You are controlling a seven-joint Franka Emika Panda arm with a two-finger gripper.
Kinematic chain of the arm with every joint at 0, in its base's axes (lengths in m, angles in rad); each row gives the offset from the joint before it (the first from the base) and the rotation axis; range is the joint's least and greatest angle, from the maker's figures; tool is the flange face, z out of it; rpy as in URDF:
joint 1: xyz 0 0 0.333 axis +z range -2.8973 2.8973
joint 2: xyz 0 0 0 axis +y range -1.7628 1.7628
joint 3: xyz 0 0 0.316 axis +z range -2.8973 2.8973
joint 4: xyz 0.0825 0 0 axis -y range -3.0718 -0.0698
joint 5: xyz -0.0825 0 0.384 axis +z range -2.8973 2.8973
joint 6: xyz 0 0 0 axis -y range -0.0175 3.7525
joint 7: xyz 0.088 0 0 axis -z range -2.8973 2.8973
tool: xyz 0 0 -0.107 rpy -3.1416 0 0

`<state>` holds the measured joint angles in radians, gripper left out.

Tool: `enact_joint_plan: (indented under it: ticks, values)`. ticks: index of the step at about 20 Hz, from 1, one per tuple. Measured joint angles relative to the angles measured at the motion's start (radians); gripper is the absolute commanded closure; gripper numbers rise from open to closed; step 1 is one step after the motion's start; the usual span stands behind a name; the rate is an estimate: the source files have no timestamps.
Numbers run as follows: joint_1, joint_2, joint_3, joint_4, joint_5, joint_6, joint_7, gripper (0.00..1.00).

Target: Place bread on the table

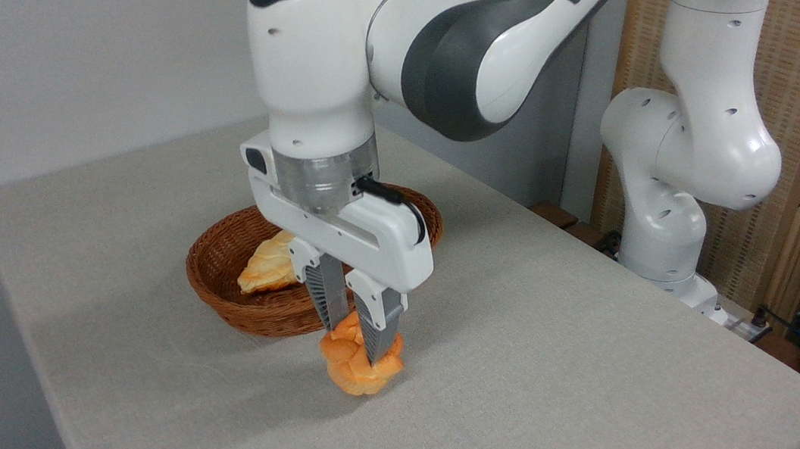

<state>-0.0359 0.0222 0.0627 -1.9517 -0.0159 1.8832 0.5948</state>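
The orange-golden knotted bun, the bread (361, 369), is pinched between the two fingers of my gripper (357, 345), which is shut on it. The bun hangs tilted just outside the near rim of the basket, low over the light grey-beige table (566, 367); I cannot tell whether its underside touches the tabletop. The fingers cover part of the bun's top.
A brown oval wicker basket (232, 288) stands just behind the gripper, holding a paler yellow leaf-shaped bread (267, 265). The arm's white base (676, 213) stands at the table's far right edge. The table's front-left edge is close to the basket.
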Motion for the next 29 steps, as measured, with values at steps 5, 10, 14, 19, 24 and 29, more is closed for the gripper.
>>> enact_joint_plan:
  ticks: [5,10,14,19,24,29]
  values:
    - [-0.002,0.006,-0.001,0.001,0.003,0.000,0.000,0.00]
    - [-0.002,0.006,-0.001,0.004,0.003,0.000,0.000,0.00]
    - [-0.003,0.005,-0.001,0.008,0.003,0.000,0.000,0.00]
    - [-0.008,-0.009,-0.029,0.038,0.003,0.001,0.001,0.00]
    - [-0.016,-0.023,-0.102,0.117,-0.008,0.001,-0.003,0.00]
    - [-0.019,-0.037,-0.144,0.171,-0.025,0.001,-0.006,0.00]
